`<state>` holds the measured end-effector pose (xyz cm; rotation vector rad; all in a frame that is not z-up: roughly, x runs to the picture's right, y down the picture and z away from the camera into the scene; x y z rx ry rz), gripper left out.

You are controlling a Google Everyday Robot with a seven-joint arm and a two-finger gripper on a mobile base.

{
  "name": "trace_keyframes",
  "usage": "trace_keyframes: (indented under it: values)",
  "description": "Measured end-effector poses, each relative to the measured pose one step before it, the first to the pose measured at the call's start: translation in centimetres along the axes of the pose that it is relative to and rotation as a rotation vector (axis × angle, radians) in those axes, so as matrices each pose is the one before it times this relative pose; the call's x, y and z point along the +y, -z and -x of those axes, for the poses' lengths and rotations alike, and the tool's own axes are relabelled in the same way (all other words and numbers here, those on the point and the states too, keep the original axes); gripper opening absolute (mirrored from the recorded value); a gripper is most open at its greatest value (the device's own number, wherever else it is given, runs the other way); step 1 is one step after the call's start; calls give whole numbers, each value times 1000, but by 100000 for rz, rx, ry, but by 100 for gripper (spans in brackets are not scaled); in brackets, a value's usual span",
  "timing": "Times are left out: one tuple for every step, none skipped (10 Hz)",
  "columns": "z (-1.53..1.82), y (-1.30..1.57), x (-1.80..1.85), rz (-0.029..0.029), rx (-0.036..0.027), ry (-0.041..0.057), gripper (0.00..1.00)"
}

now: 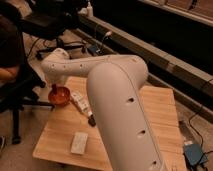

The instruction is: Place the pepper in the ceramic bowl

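**Arm reaches over the orange bowl at the table's far-left corner**

From where I stand, the big white arm (117, 105) fills the middle of the view, sweeping up from the bottom and bending toward ten o'clock. Its gripper (54, 89) hangs right over the ceramic bowl (60, 96), which sits on the wooden table (65, 135) near its nine-o'clock corner. A small dark shape pokes down at the bowl's rim under the wrist; I cannot tell whether that is the pepper or part of the gripper, and I cannot tell how the fingers stand.

Just beside the bowl, toward three o'clock, lies a pale elongated packet (80, 101), and a dark bar-like thing (91, 120) lies at its near end, partly hidden by the arm. A flat whitish box (79, 142) rests on the table toward six o'clock, well apart from the bowl.

At nine o'clock a seated person (10, 52) shows at the picture's edge, and a black office chair (47, 22) stands on the floor toward eleven o'clock.
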<state>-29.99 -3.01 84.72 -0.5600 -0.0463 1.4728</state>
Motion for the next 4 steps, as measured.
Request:
trace_keyframes:
  values:
    - [78, -116, 15, 0, -88, -151, 80]
    - [-19, 3, 77, 106, 49, -1, 80]
    - [27, 9, -25, -43, -64, 21, 80]
    - [9, -4, -38, -52, -33, 17, 80]
